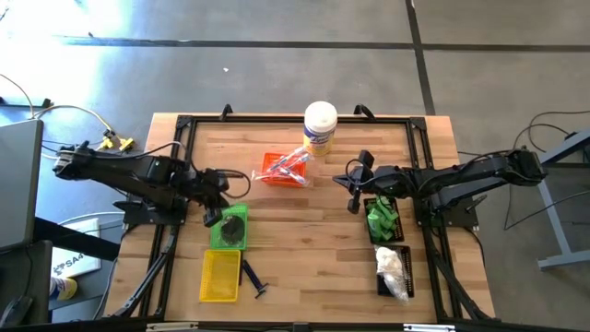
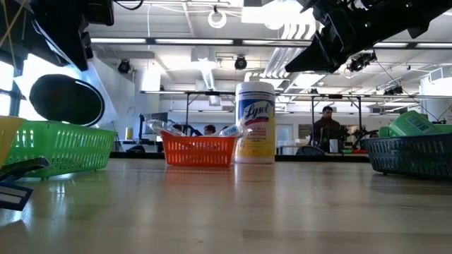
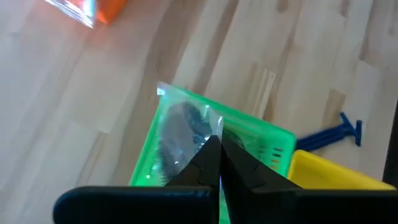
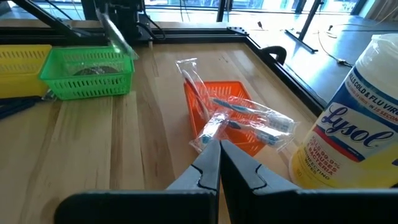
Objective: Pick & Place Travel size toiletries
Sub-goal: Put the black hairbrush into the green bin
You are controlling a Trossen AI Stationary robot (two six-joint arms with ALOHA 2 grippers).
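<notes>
My left gripper (image 1: 215,218) is shut on a clear bag with a black piece inside (image 3: 181,134), over the green tray (image 1: 229,227). In the low view the black piece (image 2: 66,99) hangs mostly above the green tray's rim (image 2: 63,129). My right gripper (image 1: 355,192) hovers shut and bare over the table's middle, to the right of the orange tray (image 1: 281,171). Clear-wrapped sticks (image 4: 239,115) lie across the orange tray. Green bottles (image 1: 382,218) and a bag of white fluff (image 1: 392,266) lie in separate black trays (image 1: 408,281) on the right. My left gripper pinches the clear bag at its upper edge (image 3: 211,129) between the two fingertips. The fingers slant down from above. The bag hangs below them over the green tray; whether its lower end touches the tray I cannot tell.
A large white canister with a yellow label (image 1: 320,125) stands behind the orange tray. A yellow tray (image 1: 220,276) sits near the front left, with a blue razor (image 1: 251,276) on the wood beside it. A black frame (image 1: 184,129) borders the table. Bare wood lies at the middle front.
</notes>
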